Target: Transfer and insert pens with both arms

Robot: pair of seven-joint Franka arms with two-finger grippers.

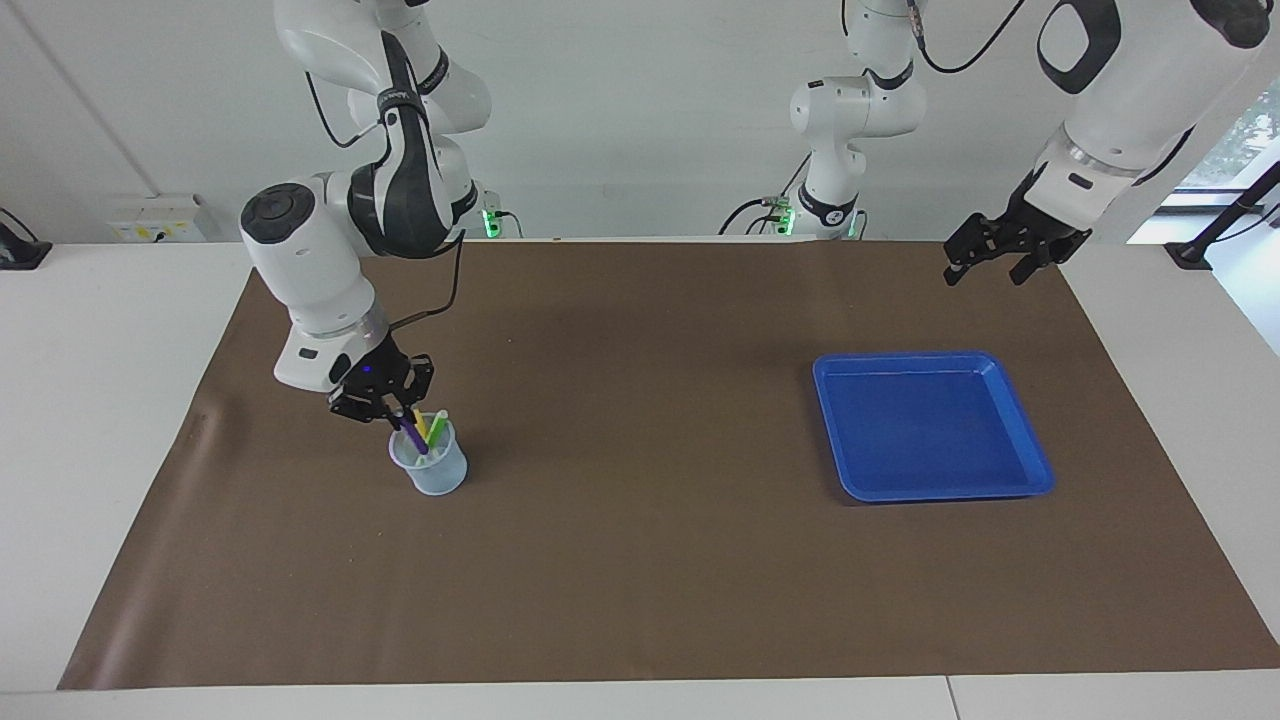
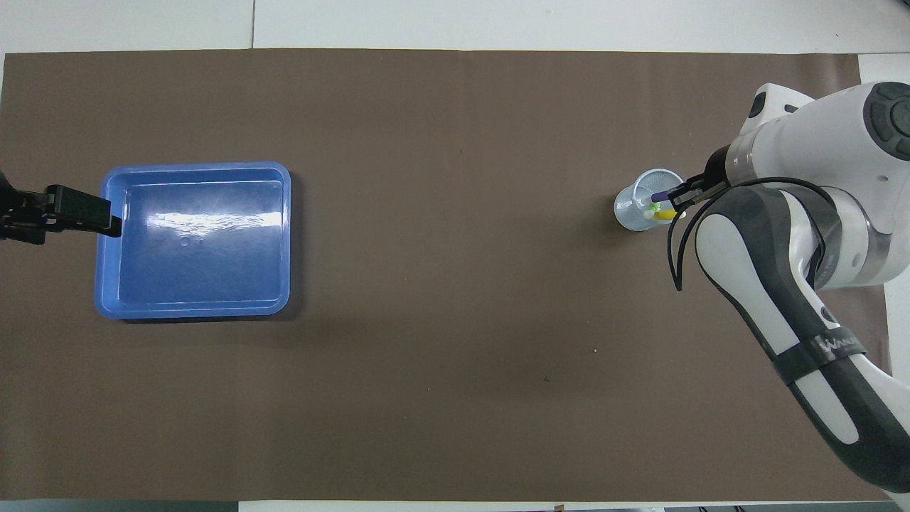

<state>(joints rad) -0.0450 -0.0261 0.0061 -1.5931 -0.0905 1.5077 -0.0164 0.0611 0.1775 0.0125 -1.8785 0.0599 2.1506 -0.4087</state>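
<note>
Brown paper covers the table. Nearest the robots, the left gripper hangs high with its fingers spread and nothing in them, over the table edge at the left arm's end; that arm is still moving. Farther out lies the bare blue tray. At the right arm's end the right gripper is clamped on the purple pen, whose lower end is already in the clear cup with the yellow pen and green pen.

The cup looks light. A sideways pull or tilted push before letting go could tip it and spill all three pens.

The facing view shows how deep the purple pen sits; the overhead view shows the grip beside the wrist and each pen's place inside the rim.
</note>
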